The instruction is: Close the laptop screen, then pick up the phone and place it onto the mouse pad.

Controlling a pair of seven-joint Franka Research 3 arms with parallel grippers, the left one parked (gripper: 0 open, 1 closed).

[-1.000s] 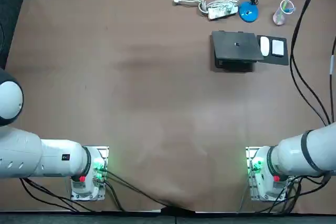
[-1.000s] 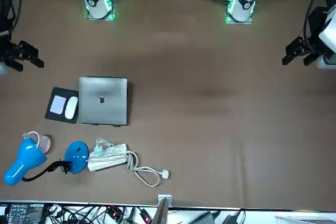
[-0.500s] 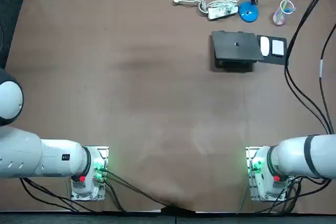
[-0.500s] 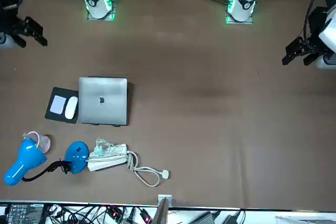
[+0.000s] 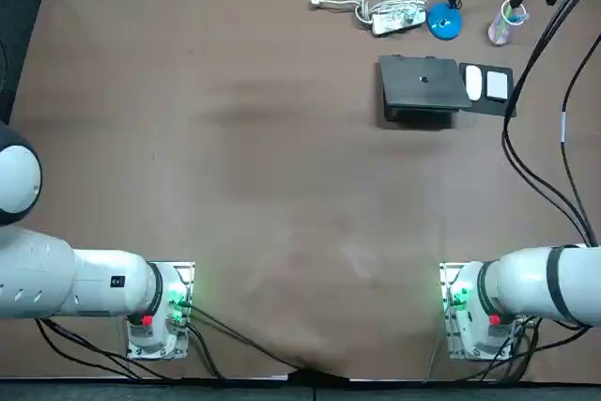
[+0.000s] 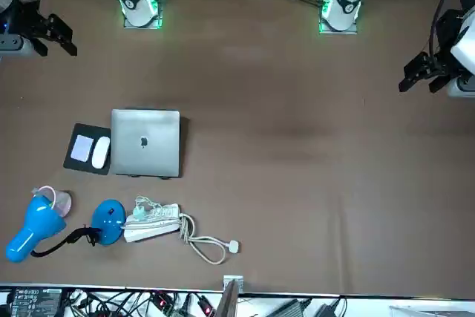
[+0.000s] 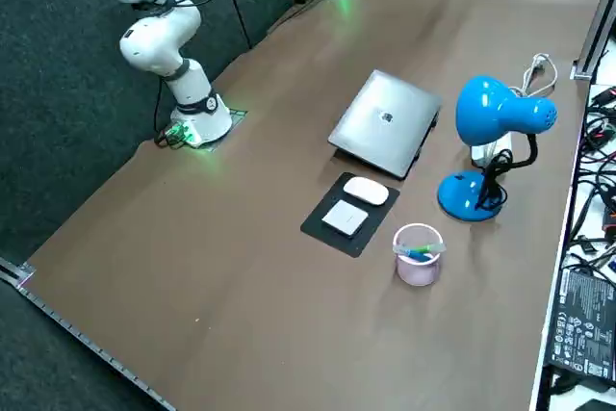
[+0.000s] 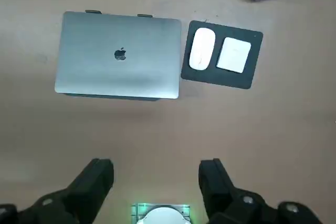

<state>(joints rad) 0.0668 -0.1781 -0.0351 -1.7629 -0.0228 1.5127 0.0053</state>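
The grey laptop [image 8: 119, 55] lies shut on the table [image 5: 282, 185], also seen in the top view [image 5: 423, 82] and the front view [image 6: 145, 141]. Beside it is the black mouse pad [image 8: 220, 78], with a white mouse [image 8: 201, 49] and the white phone [image 8: 234, 55] lying flat on it, side by side. My right gripper [image 8: 156, 182] hangs high above the table on the near side of the laptop. It is open with nothing between its fingers. In the front view the gripper [image 6: 53, 35] shows near the table's edge.
A blue desk lamp [image 7: 496, 117] and a pink cup [image 7: 417, 252] stand beyond the mouse pad. A white power strip with a coiled cable [image 5: 394, 14] lies along the far edge next to the lamp's base [image 5: 443, 21].
My right gripper has drawn back from the laptop's end of the table toward the robot's side. The laptop, mouse and phone have not moved.
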